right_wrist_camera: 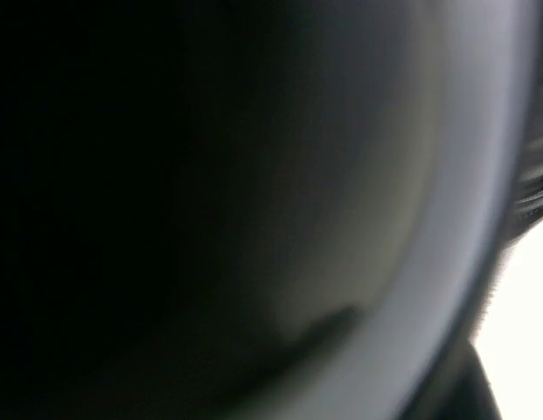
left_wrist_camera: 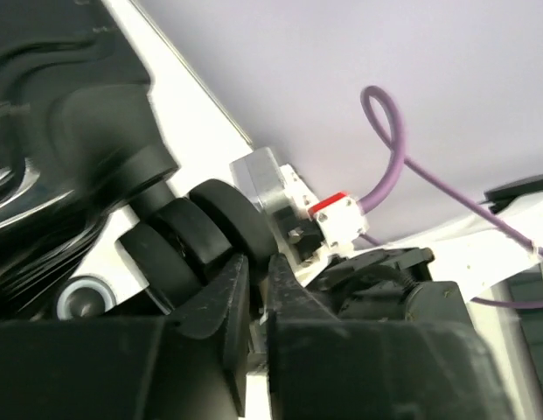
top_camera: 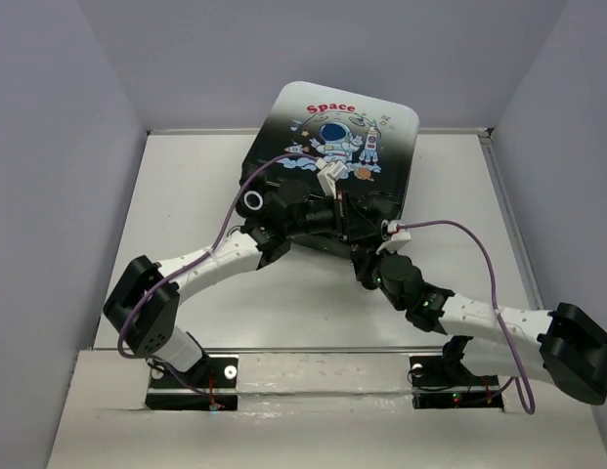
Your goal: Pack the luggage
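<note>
We note the left gripper [left_wrist_camera: 258,267] nearly clenched, holding nothing we can see. The luggage [top_camera: 381,137] has its wheels [left_wrist_camera: 197,227] just beyond the tips, leftward. The right gripper [top_camera: 362,230] is clenched at the same near edge.

L claw [left_wrist_camera: 259,269] near-closed, R claw [top_camera: 365,256] closed

A white table [top_camera: 186,195] fills the floor of the booth, with pale walls on three sides. The luggage [top_camera: 332,137] lies on its far middle part, printed shell up, with bare table to its left, right and front. Its far end appears to reach past the table's back edge, though the top view does not show whether it leans on the wall. Two black mounting plates [top_camera: 191,383] sit on the near edge, left and right, well apart.
</note>
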Action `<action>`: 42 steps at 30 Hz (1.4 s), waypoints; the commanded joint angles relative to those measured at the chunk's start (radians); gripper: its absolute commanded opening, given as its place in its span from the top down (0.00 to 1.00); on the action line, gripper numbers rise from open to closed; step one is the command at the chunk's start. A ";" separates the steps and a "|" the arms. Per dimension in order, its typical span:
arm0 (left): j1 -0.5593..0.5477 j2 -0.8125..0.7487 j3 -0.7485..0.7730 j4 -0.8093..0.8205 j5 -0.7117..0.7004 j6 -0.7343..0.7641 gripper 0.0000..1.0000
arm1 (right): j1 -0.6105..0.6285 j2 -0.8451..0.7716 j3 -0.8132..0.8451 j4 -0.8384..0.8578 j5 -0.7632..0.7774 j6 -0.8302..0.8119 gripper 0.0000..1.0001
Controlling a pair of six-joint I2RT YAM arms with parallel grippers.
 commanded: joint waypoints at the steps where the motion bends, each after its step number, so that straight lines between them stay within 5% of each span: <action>1: -0.001 0.074 0.138 0.075 -0.054 -0.028 0.91 | 0.067 0.021 0.068 0.211 -0.201 0.034 0.93; 5: -0.027 0.093 0.239 0.064 -0.011 -0.064 0.90 | 0.101 0.108 0.072 0.304 -0.129 0.006 0.93; 7: -0.043 0.096 0.266 0.064 -0.022 -0.074 0.90 | 0.150 0.170 0.104 0.382 0.059 -0.036 0.93; 13: -0.055 0.090 0.318 0.063 -0.074 -0.121 0.86 | 0.199 0.452 0.169 0.934 0.339 -0.234 0.93; 14: -0.057 0.081 0.322 0.067 -0.078 -0.127 0.71 | 0.214 0.515 0.186 1.011 0.350 -0.257 0.93; 16: -0.057 0.073 0.324 0.067 -0.082 -0.126 0.61 | 0.214 0.566 0.189 1.069 0.312 -0.264 0.93; 17: -0.055 0.065 0.319 0.064 -0.083 -0.123 0.36 | 0.230 0.581 0.189 1.073 0.303 -0.261 0.93; 19: -0.035 0.015 0.306 -0.021 -0.100 -0.071 0.09 | 0.241 0.581 0.163 1.030 0.296 -0.200 0.93; 21: -0.015 -0.076 0.301 -0.124 -0.182 0.061 0.01 | 0.241 0.540 0.077 1.021 0.331 -0.157 0.93; 23: 0.030 -0.190 0.306 -0.369 -0.321 0.194 0.01 | 0.227 0.477 0.018 0.972 0.323 -0.141 0.93; 26: 0.122 -0.366 0.238 -0.497 -0.416 0.256 0.01 | 0.213 0.391 0.014 0.824 0.273 -0.109 0.93; 31: 0.452 -0.534 0.100 -0.800 -0.542 0.424 0.01 | 0.202 0.307 0.012 0.722 0.206 -0.143 0.93; 37: 0.652 -0.584 -0.119 -0.795 -0.511 0.505 0.01 | 0.193 0.276 0.008 0.694 0.157 -0.141 0.93; 42: 0.657 -0.545 -0.124 -0.729 -0.359 0.531 0.01 | 0.184 0.288 0.013 0.682 0.141 -0.143 0.93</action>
